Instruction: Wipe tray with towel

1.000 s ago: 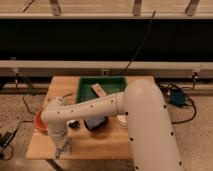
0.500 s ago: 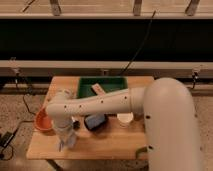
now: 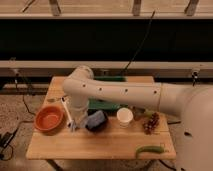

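The gripper [image 3: 72, 124] hangs from the white arm [image 3: 120, 95] over the left part of the wooden table [image 3: 100, 142]. The claw is drawn fully closed. A pale strip at its tip looks like the towel [image 3: 69, 115], but whether it is pinched there cannot be told. The orange bowl [image 3: 48, 119] sits just beside the claw at 9 o'clock, and the dark blue object [image 3: 96, 120] just beside it at 3 o'clock. The green tray [image 3: 107, 105] lies at 1 o'clock from the claw, largely hidden behind the forearm. A white cup [image 3: 125, 116] stands at 3 o'clock, past the blue object.
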Robot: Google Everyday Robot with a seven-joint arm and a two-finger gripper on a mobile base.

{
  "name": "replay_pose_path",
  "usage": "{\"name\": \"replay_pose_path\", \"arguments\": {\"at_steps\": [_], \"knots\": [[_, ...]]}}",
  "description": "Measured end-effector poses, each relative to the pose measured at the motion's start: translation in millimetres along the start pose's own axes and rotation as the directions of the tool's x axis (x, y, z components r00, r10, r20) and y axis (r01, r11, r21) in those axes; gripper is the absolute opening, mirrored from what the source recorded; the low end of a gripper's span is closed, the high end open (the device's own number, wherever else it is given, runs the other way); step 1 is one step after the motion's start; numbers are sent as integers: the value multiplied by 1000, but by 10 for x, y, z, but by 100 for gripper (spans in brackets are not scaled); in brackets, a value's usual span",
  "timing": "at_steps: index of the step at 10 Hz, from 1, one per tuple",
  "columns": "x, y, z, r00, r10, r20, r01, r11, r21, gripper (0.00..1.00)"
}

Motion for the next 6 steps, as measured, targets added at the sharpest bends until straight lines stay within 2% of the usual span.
{"name": "replay_pose_path", "arguments": {"at_steps": [2, 6], "knots": [[506, -151, -107, 1000, 29, -5, -29, 999, 27, 0], [1365, -463, -207, 995, 88, -37, -87, 996, 23, 0]]}}
